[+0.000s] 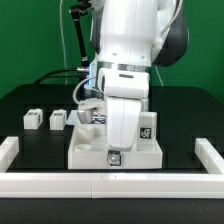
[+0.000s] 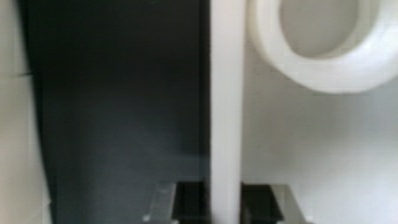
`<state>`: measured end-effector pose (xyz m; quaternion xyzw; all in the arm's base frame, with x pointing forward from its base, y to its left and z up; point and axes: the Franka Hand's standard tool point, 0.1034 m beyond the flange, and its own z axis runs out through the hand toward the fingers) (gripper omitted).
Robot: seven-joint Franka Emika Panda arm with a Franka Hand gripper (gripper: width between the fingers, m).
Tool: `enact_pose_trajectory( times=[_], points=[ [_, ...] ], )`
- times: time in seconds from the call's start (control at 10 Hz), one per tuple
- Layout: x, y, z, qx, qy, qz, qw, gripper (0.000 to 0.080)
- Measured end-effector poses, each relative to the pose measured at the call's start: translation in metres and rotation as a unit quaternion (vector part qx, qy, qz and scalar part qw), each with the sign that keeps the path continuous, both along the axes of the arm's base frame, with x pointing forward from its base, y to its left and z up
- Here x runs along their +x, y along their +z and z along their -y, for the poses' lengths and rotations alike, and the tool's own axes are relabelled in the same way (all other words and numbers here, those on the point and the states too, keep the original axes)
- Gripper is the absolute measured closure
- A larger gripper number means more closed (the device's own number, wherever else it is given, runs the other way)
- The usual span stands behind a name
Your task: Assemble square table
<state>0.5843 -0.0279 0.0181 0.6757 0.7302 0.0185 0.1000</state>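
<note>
Clamping the raised rim (image 2: 226,110) of the square tabletop (image 1: 88,152) between jaws closed narrow on it. Showing two block legs (image 1: 33,119) (image 1: 58,119) standing on the black surface (image 1: 30,95), toward the exterior view's left.

Black table (image 1: 25,100): tabletop (image 1: 85,152), two legs (image 1: 33,119), border rail (image 1: 60,184).

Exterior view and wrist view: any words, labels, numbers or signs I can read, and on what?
No readable words, numbers or brand names in either view.
The legs and the square tabletop carry only black-and-white square patterns, too small to read.
Wrist view: blurred, no markings visible.
</note>
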Motion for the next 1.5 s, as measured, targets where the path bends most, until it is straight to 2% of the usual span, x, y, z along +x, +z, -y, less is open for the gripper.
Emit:
enact_pose_trajectory(
  times=[0.2, 0.3, 0.5, 0.6, 0.8, 0.9, 1.1, 1.2, 1.4, 1.5],
  points=[
    [-0.001, 0.000, 0.004, -0.019, 0.059, -0.009, 0.998, 0.0729],
    [-0.001, -0.001, -0.001, -0.026, 0.086, -0.010, 0.996, 0.0729],
    [0.001, -0.001, -0.048, -0.025, 0.165, -0.011, 0.986, 0.0729],
    [0.002, 0.000, -0.055, -0.027, 0.179, -0.027, 0.983, 0.0729],
    [0.000, -0.002, -0.045, -0.041, 0.228, -0.032, 0.972, 0.0730],
    [-0.001, -0.003, -0.046, -0.054, 0.277, -0.036, 0.959, 0.0730],
    [-0.006, -0.005, -0.080, -0.064, 0.390, -0.027, 0.918, 0.0730],
    [-0.004, -0.005, -0.091, -0.069, 0.462, -0.028, 0.884, 0.0731],
    [-0.003, -0.006, -0.083, -0.077, 0.485, -0.030, 0.871, 0.0733],
    [-0.004, -0.006, -0.082, -0.088, 0.521, -0.034, 0.848, 0.0733]
  ],
)
